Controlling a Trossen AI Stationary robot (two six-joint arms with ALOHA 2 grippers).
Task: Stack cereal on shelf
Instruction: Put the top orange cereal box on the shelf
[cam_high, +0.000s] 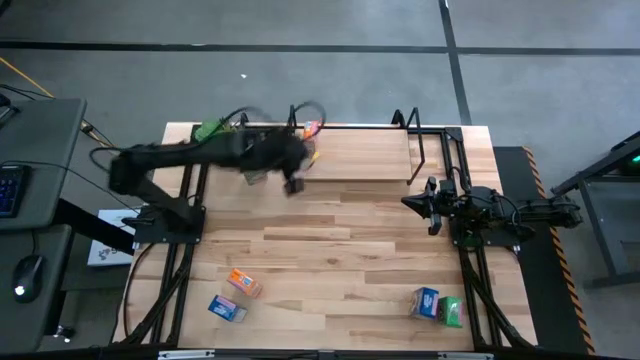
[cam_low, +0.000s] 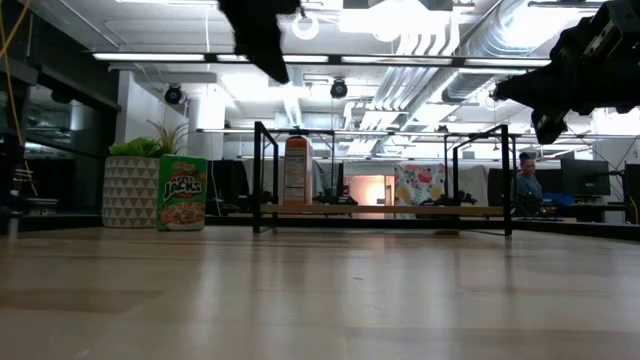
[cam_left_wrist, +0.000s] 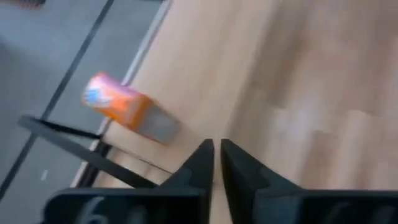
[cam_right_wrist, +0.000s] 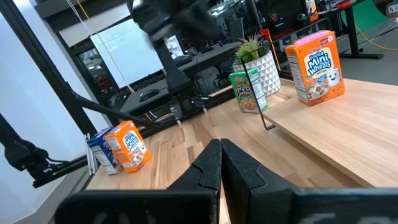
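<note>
1. Left end effector (cam_high: 291, 183) raised over the far side of the tabletop (cam_high: 340, 250), near the shelf (cam_high: 380, 155); fingers closed on nothing, with a narrow gap showing in its wrist view
2. One orange cereal box (cam_right_wrist: 318, 67) upright on the shelf board at its left end; green cereal box (cam_low: 182, 192) upright on the tabletop beside the potted plant (cam_low: 140, 185), off the shelf
3. Four boxes waiting near the front edge: an orange box (cam_high: 244, 283) and a blue box (cam_high: 227, 308) on the left, another blue box (cam_high: 425, 301) touching a green one (cam_high: 451, 311) on the right
4. Right end effector (cam_high: 436, 206) parked at the right side, fingers closed and empty
5. Judged stage: one box shelved, left arm between placements, most of the job ahead
6. Risk: swinging low past the shelved orange box and toppling it, given how near the arm is
7. Risk: catching an upright black end frame when bringing the next box in
8. Risk: front pairs sitting close together, so a descending finger could shove the neighbour instead of straddling one box
</note>
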